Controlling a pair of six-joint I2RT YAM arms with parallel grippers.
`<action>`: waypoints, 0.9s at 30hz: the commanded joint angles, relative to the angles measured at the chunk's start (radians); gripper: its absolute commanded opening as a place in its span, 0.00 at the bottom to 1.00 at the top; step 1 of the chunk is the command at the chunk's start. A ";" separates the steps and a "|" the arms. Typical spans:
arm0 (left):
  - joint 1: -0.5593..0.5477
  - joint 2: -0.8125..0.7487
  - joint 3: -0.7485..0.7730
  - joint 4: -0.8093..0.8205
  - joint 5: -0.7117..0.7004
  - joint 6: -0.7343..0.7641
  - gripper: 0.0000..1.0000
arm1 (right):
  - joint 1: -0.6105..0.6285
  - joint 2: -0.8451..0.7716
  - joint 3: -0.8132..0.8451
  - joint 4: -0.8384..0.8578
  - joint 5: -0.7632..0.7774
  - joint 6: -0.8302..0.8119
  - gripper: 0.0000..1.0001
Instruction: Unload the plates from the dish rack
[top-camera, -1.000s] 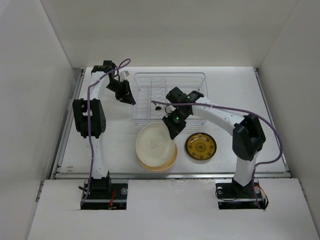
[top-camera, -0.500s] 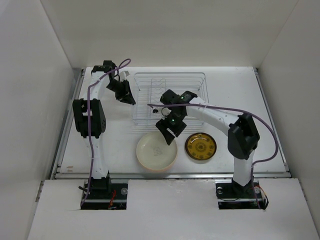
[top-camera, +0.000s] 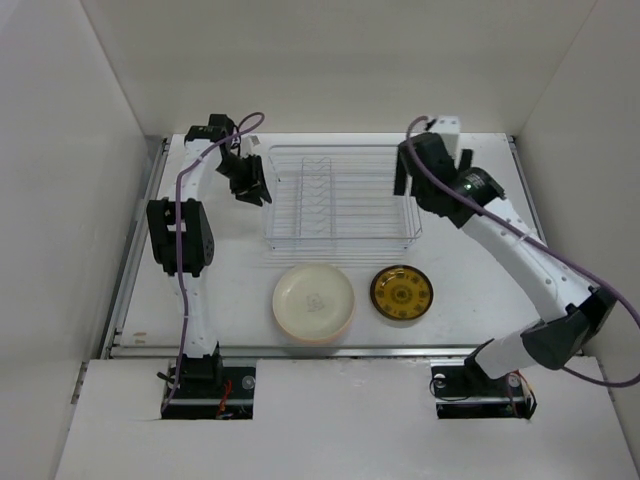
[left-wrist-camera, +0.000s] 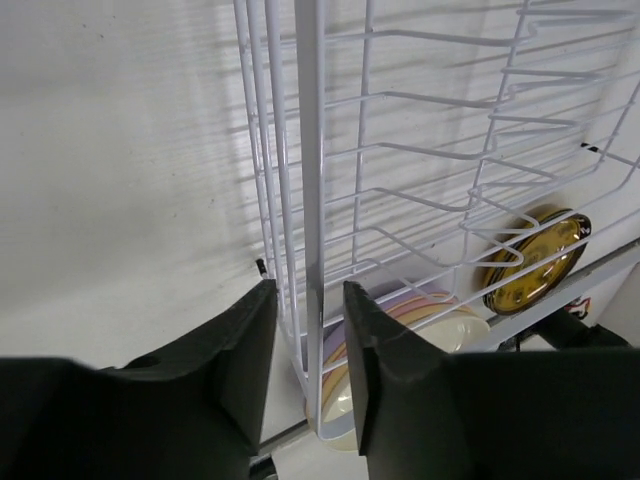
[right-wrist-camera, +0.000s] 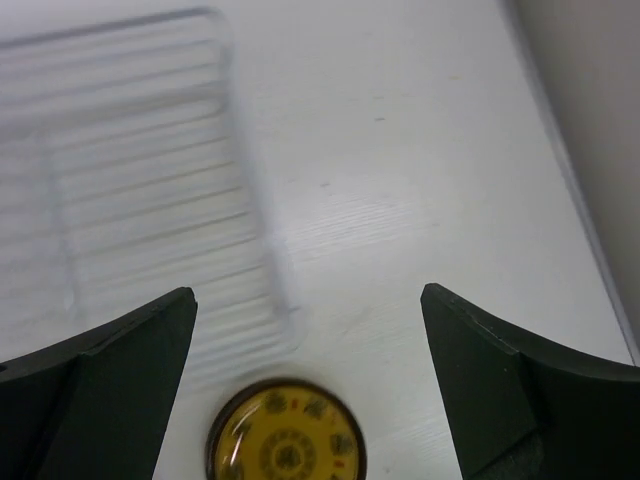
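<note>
Moved: right gripper is no longer sitting over the stack of plates; it is now hanging by the far right corner of the dish rack. The cream plate, tilted a second ago, is now lying flat on top of the stack.
Meaning: looks like a finished drop-off, with the arm backing clear.
Stack: sitting on the worktop just in front of the rack, near centre. A lavender rim is peeking out under the cream one in the left wrist view.
Brown-gold plate: lying flat and alone, just right of the stack and not touching it.
Rack: standing behind both plates. Dividers are showing bare in all three views, with no plate visible inside.
Left gripper: fingers are straddling the rack's left rim wire with thin slivers of gap on both sides. Cannot tell whether they are actually pinching it.
Right gripper: fingers are spreading wide and carrying nothing, over bare worktop beside the rack.
Progress: judging unloading as done, or as good as done, since nothing is showing left in the rack.
Next: probably the left arm letting go of the rim and both arms pulling back.
Risk: the left fingers snagging the wire and dragging the rack toward the stack.
</note>
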 joint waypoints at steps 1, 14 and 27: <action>0.001 -0.082 0.070 -0.029 -0.039 0.024 0.32 | -0.130 -0.030 -0.066 0.060 0.258 0.174 1.00; 0.091 -0.356 0.080 0.035 -0.284 0.002 0.61 | -0.538 -0.274 -0.257 0.212 0.355 0.183 1.00; 0.144 -0.749 -0.350 0.287 -1.035 -0.024 1.00 | -0.538 -0.372 -0.313 0.309 0.366 0.137 1.00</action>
